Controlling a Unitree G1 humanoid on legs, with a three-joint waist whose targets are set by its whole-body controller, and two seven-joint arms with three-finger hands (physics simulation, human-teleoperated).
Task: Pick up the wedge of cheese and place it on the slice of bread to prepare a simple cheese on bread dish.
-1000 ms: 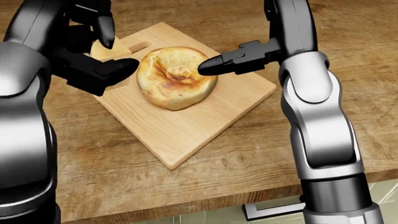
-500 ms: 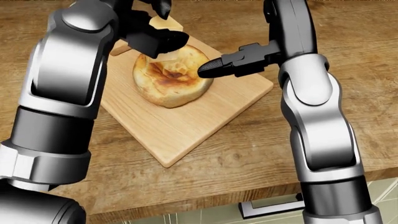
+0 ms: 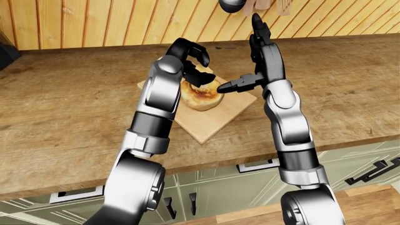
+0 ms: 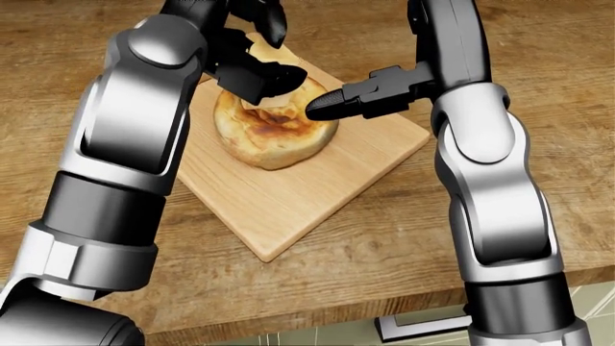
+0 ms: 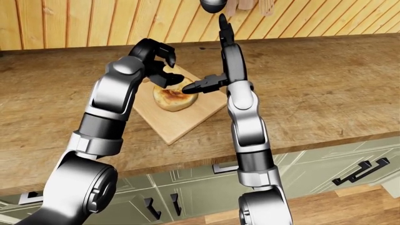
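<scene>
A: Where is the slice of bread (image 4: 277,130)?

B: In the head view it lies on the wooden cutting board (image 4: 288,194), toward the board's 11 o'clock end. It is round, golden, with a browned patch at its centre. The board sits on the wooden counter (image 4: 538,86), turned like a diamond.

A: And the wedge of cheese (image 4: 259,49)?

B: Only a pale yellow sliver shows, at 12 o'clock from the bread, between the dark fingers of the left hand (image 4: 251,50). The fingers curl around it, one hooked over from above and another pressing in below, so the hand appears to pinch the cheese. It is held above the bread's 11 o'clock edge; whether it touches the bread I cannot tell.

A: What about the right hand (image 4: 370,94)?

B: It comes in from 3 o'clock. One dark fingertip (image 4: 322,109) points at the bread's 2 o'clock rim and lies against or just over it. In the eye views another finger stands straight up toward 12 o'clock, so the fingers are spread and hold nothing.

A: Anything else around?

B: In the left-eye view, pale green cabinet fronts (image 3: 212,183) with dark handles run under the counter at 6 o'clock, and a wood-plank wall (image 3: 94,21) rises behind at 12 o'clock.
</scene>
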